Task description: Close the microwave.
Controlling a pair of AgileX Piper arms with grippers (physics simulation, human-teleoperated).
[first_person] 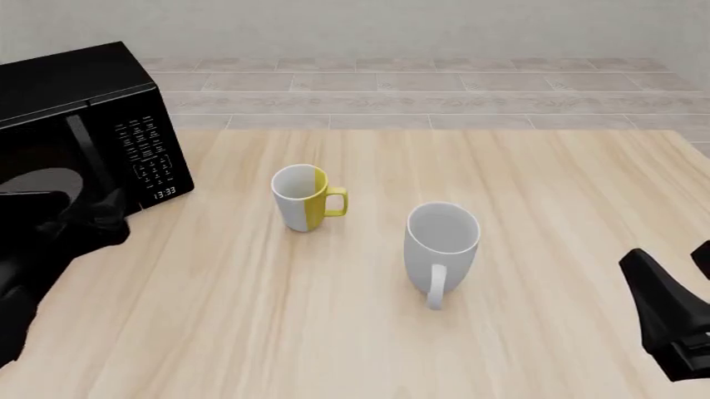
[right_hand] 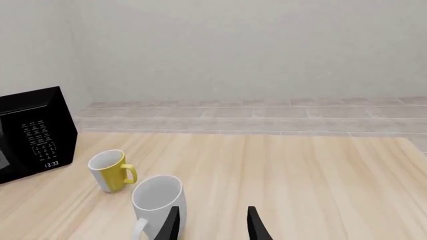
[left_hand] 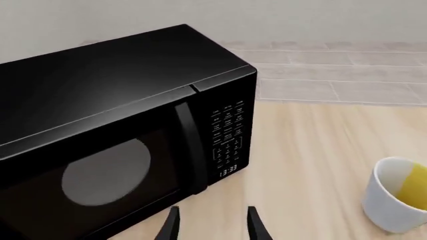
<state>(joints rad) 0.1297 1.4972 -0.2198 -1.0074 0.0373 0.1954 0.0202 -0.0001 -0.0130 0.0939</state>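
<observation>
The microwave point(first_person: 78, 108) is a glossy black box at the table's far left. Its door lies flush with the keypad panel point(left_hand: 229, 131), and the vertical handle point(left_hand: 191, 150) and the clock display point(left_hand: 227, 171) show beside it. It also shows in the right wrist view point(right_hand: 33, 132). My left gripper point(first_person: 106, 218) is open and empty, just in front of the door's lower part, fingertips apart point(left_hand: 172, 222). My right gripper point(first_person: 669, 259) is open and empty at the near right, far from the microwave; it also shows in the right wrist view point(right_hand: 212, 222).
A yellow-and-white mug point(first_person: 302, 197) stands upright right of the microwave, also in the left wrist view point(left_hand: 400, 192). A white mug point(first_person: 441, 241) stands near the table's middle. The wooden table point(first_person: 533, 183) ends at a tiled floor behind.
</observation>
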